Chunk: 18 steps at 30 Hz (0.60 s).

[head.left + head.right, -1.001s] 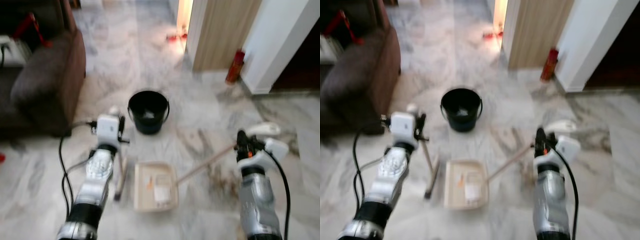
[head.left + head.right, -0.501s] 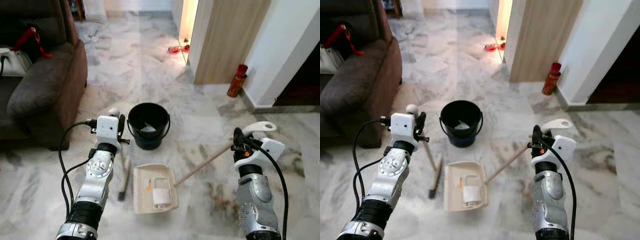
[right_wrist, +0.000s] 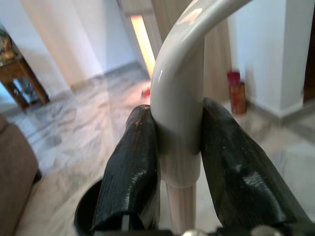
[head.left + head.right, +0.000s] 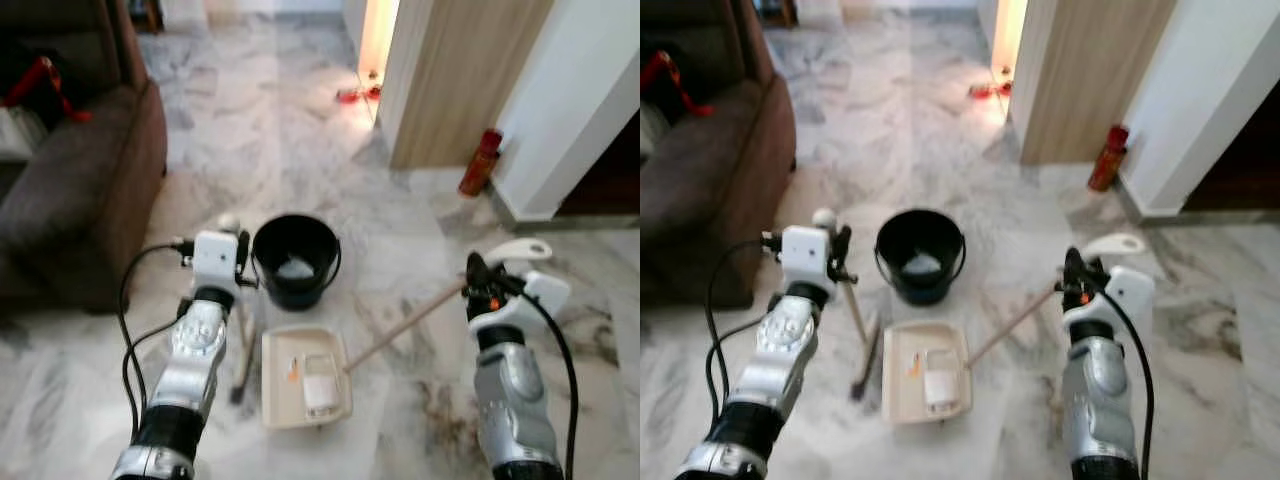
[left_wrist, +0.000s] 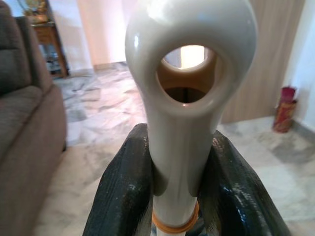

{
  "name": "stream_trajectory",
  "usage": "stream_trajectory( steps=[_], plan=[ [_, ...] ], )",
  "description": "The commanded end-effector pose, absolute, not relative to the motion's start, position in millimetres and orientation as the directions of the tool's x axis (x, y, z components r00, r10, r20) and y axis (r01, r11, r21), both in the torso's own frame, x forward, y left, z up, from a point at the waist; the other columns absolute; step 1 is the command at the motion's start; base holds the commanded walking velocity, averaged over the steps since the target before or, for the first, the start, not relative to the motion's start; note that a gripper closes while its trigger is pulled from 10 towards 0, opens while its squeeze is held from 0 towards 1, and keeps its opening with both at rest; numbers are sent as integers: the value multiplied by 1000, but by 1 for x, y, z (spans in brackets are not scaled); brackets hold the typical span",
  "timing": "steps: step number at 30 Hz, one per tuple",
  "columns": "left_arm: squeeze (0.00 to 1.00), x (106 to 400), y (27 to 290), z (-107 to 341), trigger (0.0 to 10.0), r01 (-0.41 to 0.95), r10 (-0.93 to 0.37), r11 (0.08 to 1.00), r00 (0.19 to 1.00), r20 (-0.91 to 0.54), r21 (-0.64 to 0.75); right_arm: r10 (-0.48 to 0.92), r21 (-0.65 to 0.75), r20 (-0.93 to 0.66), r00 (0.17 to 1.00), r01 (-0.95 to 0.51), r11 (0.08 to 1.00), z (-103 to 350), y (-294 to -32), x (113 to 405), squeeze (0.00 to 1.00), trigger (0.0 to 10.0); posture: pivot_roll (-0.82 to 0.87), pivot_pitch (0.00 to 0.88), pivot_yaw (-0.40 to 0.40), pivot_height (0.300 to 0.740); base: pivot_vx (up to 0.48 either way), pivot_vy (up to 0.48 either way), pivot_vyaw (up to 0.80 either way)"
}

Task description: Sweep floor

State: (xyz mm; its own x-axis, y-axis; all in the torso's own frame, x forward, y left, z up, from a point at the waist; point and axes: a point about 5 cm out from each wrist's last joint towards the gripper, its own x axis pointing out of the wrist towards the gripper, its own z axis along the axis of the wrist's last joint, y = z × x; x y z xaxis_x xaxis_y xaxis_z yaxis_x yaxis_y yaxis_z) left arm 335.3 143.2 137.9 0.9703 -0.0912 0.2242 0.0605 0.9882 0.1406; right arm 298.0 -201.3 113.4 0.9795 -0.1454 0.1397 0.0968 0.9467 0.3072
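On the marble floor (image 4: 420,250) in front of the robot lies a cream dustpan (image 4: 305,377) holding a pale scrap and a small orange bit. Its long wooden handle slants up to the right gripper (image 3: 179,162), whose fingers (image 3: 133,172) pinch the curved cream grip. The left gripper (image 5: 179,189) pinches the top of the brush (image 4: 240,355), just under the looped end of its handle; the brush stands almost upright with its head on the floor just beside the dustpan. A black bucket (image 4: 295,258) sits just beyond the dustpan. A brown sofa (image 4: 70,190) stands to the left, and a red can (image 4: 480,162) rests by the white wall. No writing can be read.
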Motion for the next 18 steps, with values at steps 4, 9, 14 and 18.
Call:
stream_trajectory(
  steps=[4, 9, 14, 18],
  plan=[
    [0, 336, 147, 151, 10000, 50, -92, 987, 953, 289, 152, -137, 315, 309, 941, 34, 949, 161, -200, 306, 0, 10000, 67, 111, -56, 740, 0, 0, 0],
    [0, 336, 145, 151, 10000, 51, -93, 988, 953, 290, 149, -145, 330, 354, 924, 22, 944, 178, -203, 308, 0, 10000, 66, 108, -60, 740, 0, 0, 0],
    [0, 336, 147, 150, 10000, 44, -85, 988, 954, 287, 147, -161, 335, 396, 904, 21, 942, 195, -209, 306, 0, 10000, 67, 104, -62, 740, 0, 0, 0],
    [0, 336, 147, 150, 10000, 41, -82, 988, 955, 284, 146, -153, 336, 423, 893, 3, 942, 207, -210, 307, 0, 10000, 65, 101, -62, 740, 0, 0, 0]
  ],
)
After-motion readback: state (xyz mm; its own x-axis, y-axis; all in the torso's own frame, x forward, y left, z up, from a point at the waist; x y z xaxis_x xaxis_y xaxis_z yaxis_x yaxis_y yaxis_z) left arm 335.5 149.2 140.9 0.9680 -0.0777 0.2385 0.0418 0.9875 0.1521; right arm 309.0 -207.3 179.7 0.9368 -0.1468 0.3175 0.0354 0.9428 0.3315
